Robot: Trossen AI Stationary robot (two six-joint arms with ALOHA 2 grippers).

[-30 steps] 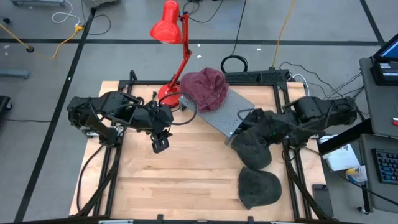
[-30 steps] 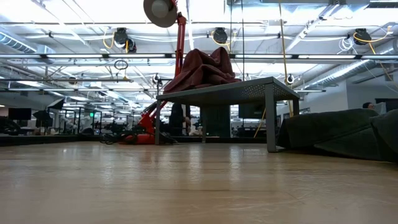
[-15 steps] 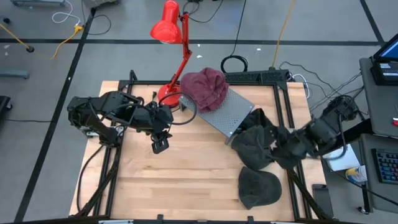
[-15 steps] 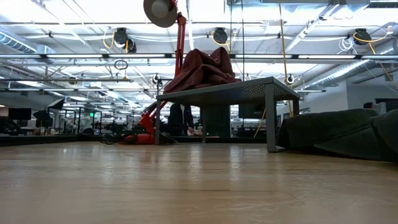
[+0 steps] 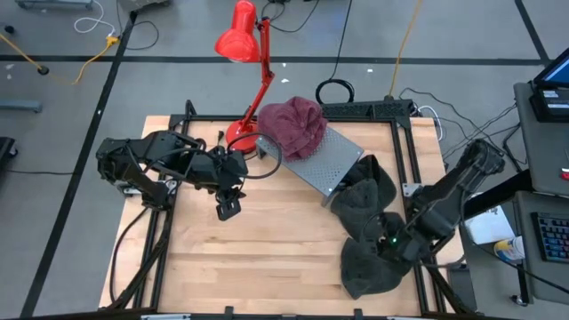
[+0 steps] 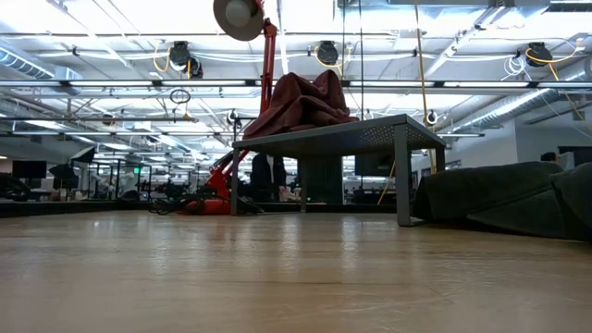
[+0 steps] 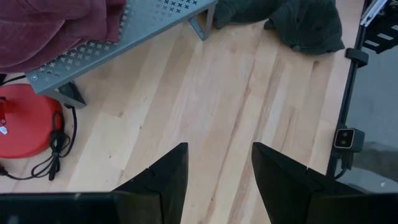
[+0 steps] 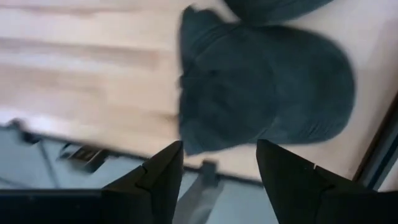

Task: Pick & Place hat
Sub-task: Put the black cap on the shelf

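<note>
Nearest my side of the table lies the dark grey hat [image 5: 368, 268], flat on the wood by the right edge. My right gripper [image 5: 394, 242] is still moving, high above its far rim, fingers spread and empty. My worry: it's off-centre, so going down and closing here could pinch only a fold of fabric, or snag the second dark hat [image 5: 363, 204] just behind. The arm reaches in from the right. Farther back, the maroon hat [image 5: 292, 125] sits on the metal stand [image 5: 331, 160]. The left gripper [image 5: 228, 206] waits mid-table, open.
</note>
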